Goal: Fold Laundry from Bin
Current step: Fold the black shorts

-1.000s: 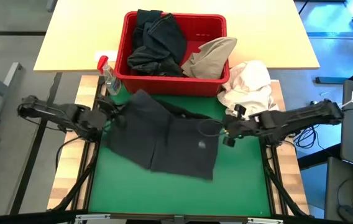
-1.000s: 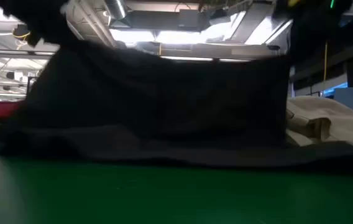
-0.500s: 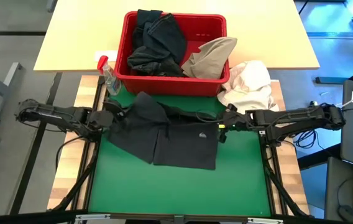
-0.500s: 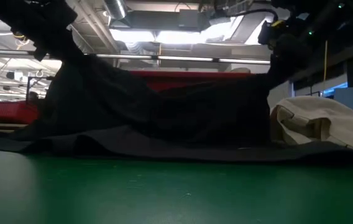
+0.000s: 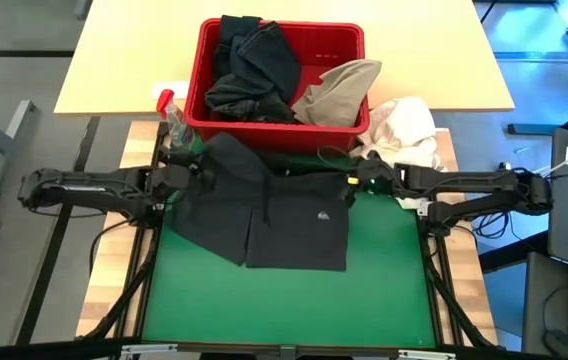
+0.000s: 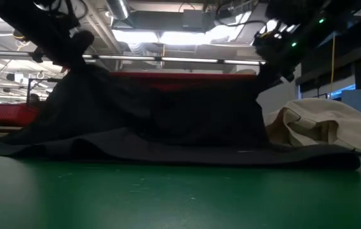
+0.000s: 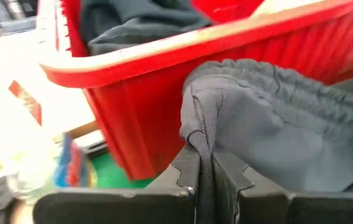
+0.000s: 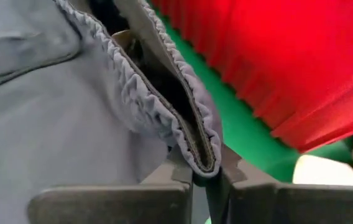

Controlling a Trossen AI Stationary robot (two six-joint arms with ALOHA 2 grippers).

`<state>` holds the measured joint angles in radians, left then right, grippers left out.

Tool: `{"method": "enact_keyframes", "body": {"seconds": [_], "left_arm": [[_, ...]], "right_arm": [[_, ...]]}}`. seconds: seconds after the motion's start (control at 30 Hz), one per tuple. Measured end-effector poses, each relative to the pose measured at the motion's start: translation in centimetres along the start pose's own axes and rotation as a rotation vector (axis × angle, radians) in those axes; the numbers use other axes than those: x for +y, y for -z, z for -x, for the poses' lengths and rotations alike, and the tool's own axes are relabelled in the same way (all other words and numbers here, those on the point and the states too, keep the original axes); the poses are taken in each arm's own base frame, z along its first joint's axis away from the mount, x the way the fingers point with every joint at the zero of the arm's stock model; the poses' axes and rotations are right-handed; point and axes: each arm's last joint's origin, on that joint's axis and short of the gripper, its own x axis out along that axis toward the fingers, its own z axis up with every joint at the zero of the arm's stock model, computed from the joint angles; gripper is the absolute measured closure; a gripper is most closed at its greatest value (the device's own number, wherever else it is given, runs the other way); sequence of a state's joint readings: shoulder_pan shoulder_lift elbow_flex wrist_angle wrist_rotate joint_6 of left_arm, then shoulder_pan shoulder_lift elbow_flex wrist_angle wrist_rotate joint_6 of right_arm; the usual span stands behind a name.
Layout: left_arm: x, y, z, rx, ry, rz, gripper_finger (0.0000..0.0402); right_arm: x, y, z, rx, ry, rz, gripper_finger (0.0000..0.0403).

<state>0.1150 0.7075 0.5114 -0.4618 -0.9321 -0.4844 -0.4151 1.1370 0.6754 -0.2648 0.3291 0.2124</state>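
Note:
A pair of dark grey shorts (image 5: 274,215) lies spread on the green mat (image 5: 284,310), its legs flat and its elastic waistband raised just in front of the red bin (image 5: 264,135). My left gripper (image 5: 196,170) is shut on the waistband's left end. My right gripper (image 5: 356,178) is shut on its right end. The low view shows the cloth hanging from both grippers (image 6: 79,54) (image 6: 266,60) and sagging between them. More laundry fills the bin: dark garments (image 5: 254,70) and a khaki one (image 5: 339,90). My left gripper pinches the gathered left corner of the waistband (image 7: 201,127) between its two fingers, coming slanting down from the table's left. The cloth is folded into several layers there. The corner is lifted; the legs lie on the mat. My right gripper pinches the right end of the elastic waistband (image 8: 196,140) between its two fingers, both layers of the waist opening together. It comes slanting down from the table's right. That end is lifted clear, and the cloth runs down to the mat.
A clear spray bottle with a red top (image 5: 177,125) stands by the bin's left near corner, close to my left gripper. A white cloth bundle (image 5: 401,135) lies just beyond my right gripper. The near half of the green mat is bare.
Both grippers have gone toward the far edge and down, carrying the waistband to the bin's front wall. The shorts have slid along the mat toward the bin and turned square to it. Their legs have settled flat and the raised cloth hangs lower.

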Motion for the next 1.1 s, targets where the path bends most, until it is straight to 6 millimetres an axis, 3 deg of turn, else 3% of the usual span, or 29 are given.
{"method": "enact_keyframes", "body": {"seconds": [0.13, 0.27, 0.37, 0.43, 0.57, 0.7, 0.83, 0.97, 1.1], "left_arm": [[-0.1, 0.3, -1.4, 0.044, -0.072, -0.051, 0.0370], [-0.2, 0.7, -2.7, 0.105, -0.107, -0.120, 0.0323], [-0.2, 0.8, -3.2, 0.181, -0.031, -0.158, 0.0285], [-0.4, -0.1, -3.0, 0.233, 0.088, -0.139, 0.0265], [-0.8, -2.6, -1.2, 0.302, 0.335, -0.105, 0.0238], [-1.6, -3.4, 0.4, 0.358, 0.517, -0.075, 0.0228], [-3.0, -0.9, 1.0, 0.519, 0.673, -0.044, 0.0232], [-4.0, 3.3, 1.4, 0.688, 0.659, -0.054, 0.0241], [-4.8, 7.1, 1.9, 0.782, 0.660, -0.061, 0.0251]], "right_arm": [[-1.0, -0.1, -2.3, 0.015, 0.055, -0.033, 0.0374], [-1.8, -0.3, -4.4, 0.000, 0.090, -0.104, 0.0362], [-2.6, -0.4, -5.1, 0.021, 0.119, -0.120, 0.0335], [-3.0, -0.9, -4.7, 0.067, 0.117, -0.112, 0.0310], [-2.8, -3.2, -1.4, 0.162, 0.003, -0.074, 0.0259], [-0.8, -3.9, 1.3, 0.182, -0.178, -0.026, 0.0223], [3.1, -2.5, 2.0, 0.174, -0.356, 0.033, 0.0207], [7.0, 1.3, 0.7, 0.170, -0.383, 0.050, 0.0206], [9.5, 4.8, -0.7, 0.184, -0.353, 0.065, 0.0206]]}}
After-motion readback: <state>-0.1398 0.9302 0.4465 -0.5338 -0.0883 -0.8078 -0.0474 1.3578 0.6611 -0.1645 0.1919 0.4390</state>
